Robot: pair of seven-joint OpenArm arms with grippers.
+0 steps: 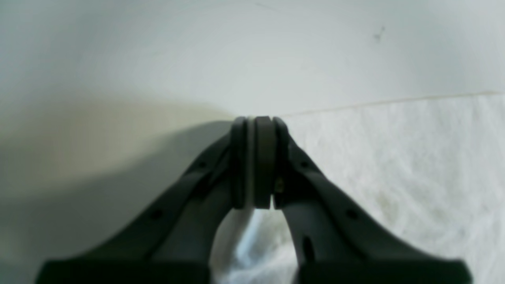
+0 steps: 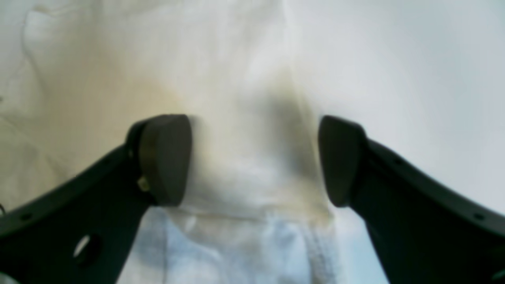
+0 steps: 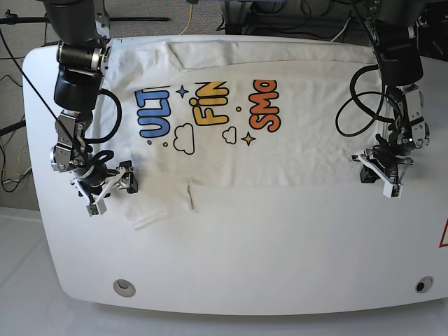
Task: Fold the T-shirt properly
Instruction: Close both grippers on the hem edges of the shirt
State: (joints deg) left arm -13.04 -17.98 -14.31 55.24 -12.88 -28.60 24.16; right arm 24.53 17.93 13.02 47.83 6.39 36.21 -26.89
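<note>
Across the white tabletop [image 3: 231, 245] your T-shirt [image 3: 280, 154] lies spread flat, print up, filling the far half toward 12 o'clock. Your left gripper [image 3: 381, 175], at 3 o'clock, is pinched closed on the T-shirt's edge, white cloth caught between its pads [image 1: 263, 161]. Your right gripper [image 3: 112, 183], at 9 o'clock, stands wide over the sleeve [image 2: 252, 157], holding nothing.
</note>
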